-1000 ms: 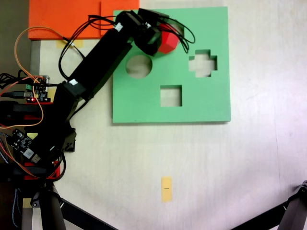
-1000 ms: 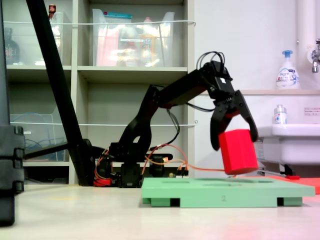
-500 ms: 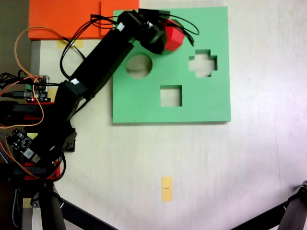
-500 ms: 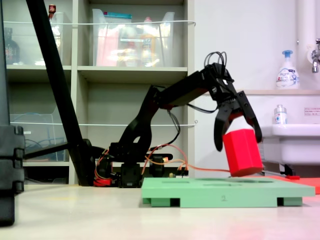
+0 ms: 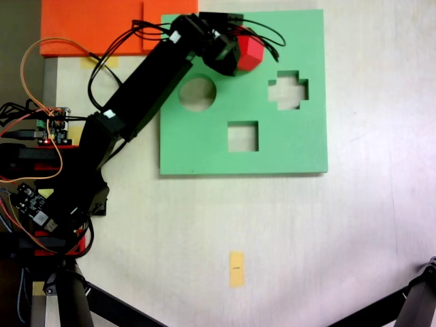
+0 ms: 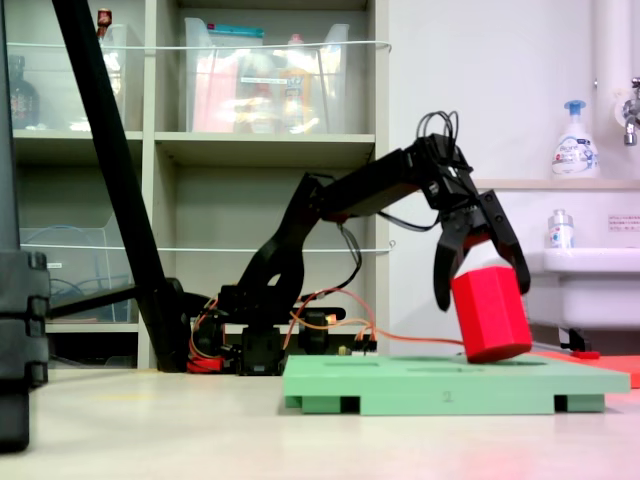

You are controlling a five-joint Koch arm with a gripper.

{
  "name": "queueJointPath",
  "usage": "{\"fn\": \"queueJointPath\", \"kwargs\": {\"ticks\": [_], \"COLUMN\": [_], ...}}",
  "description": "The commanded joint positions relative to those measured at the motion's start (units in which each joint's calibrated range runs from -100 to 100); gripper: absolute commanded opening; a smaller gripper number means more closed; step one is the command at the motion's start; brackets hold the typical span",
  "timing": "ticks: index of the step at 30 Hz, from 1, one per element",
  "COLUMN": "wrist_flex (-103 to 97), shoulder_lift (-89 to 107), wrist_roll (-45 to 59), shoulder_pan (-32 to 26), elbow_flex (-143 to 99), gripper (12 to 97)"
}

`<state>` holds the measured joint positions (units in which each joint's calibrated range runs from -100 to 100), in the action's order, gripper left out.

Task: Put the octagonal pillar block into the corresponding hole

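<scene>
One gripper [image 6: 482,292] grips the tilted octagonal pillar block [image 6: 490,314].

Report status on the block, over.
Claw shut on red foam octagonal block, tilted, just above green foam board. Octagonal hole hidden under arm. Nothing else in the way.

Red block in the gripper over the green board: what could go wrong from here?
1. The red block hangs tilted in the gripper, so its lower edge may catch on the green board rather than drop in.
2. The arm hides the octagonal hole from above; alignment is hard to judge.
</scene>
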<state>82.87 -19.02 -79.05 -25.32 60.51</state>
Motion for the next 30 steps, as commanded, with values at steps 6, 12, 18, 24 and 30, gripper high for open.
{"fn": "queueJointPath", "kwargs": {"ticks": [6, 12, 18, 24, 30], "wrist_flex": [-4.34, -5.88, -6.17, -6.17, -6.17], "shoulder_lift": [0.72, -1.1, -1.93, -4.17, -4.87], "wrist_roll": [0.2, 0.15, 0.2, 0.15, 0.15], "shoulder_pan": [-0.73, -1.17, -1.22, -1.27, -1.61], "elbow_flex": [5.29, 5.39, 5.39, 5.39, 5.39], "gripper": [35.1, 35.1, 35.1, 35.2, 35.2]}}
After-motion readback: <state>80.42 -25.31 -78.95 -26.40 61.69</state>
